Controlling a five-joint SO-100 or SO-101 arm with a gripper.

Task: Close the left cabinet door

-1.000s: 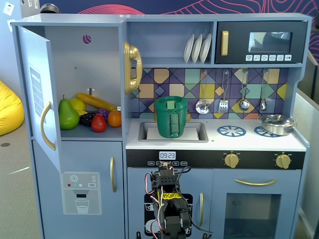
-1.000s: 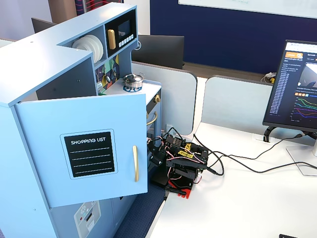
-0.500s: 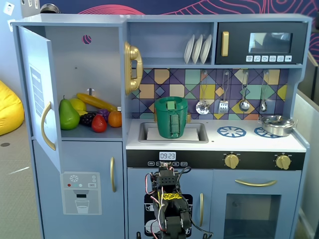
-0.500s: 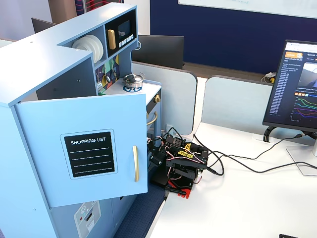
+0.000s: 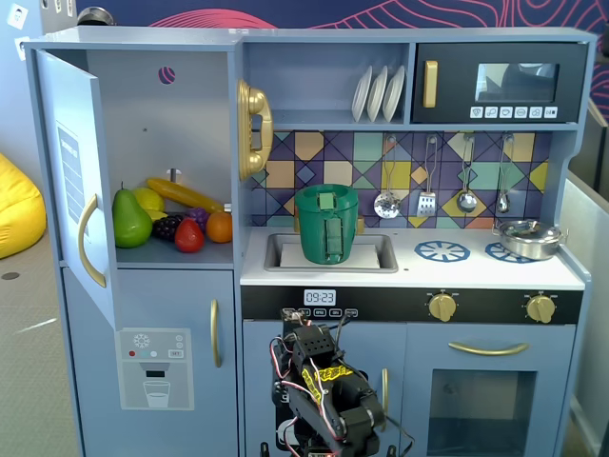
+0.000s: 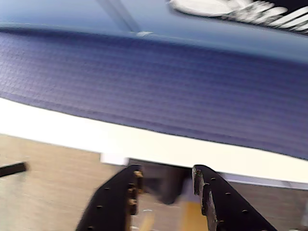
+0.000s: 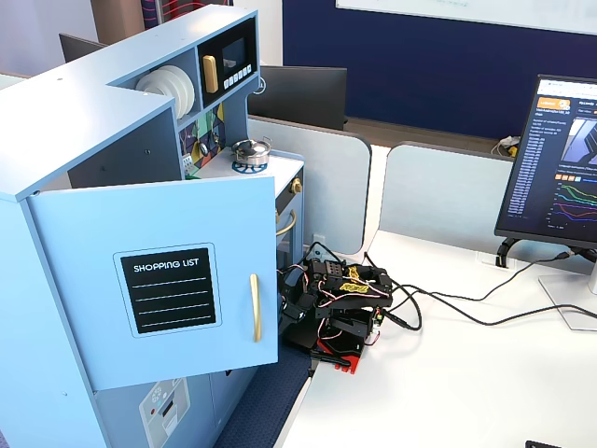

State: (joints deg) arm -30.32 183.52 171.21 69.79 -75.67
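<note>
The left cabinet door [image 5: 81,190] is light blue and stands wide open at the left of the toy kitchen, seen nearly edge-on, with its curved gold handle [image 5: 88,243] facing out. In a fixed view from the side, the door [image 7: 84,233] shows its black "SHOPPING LIST" panel [image 7: 168,289] and gold handle [image 7: 254,306]. The arm [image 5: 324,395] sits folded low in front of the kitchen's middle, right of the door and well apart from it, and it also shows in the side view [image 7: 340,308]. In the blurred wrist view my gripper [image 6: 167,172] is open and empty.
Toy fruit [image 5: 131,219] lies on the shelf behind the open door. Below is a door with a water-dispenser graphic [image 5: 157,367]. A green pot [image 5: 326,224] stands in the sink. A monitor [image 7: 560,159] and cables [image 7: 448,308] are on the white desk right of the arm.
</note>
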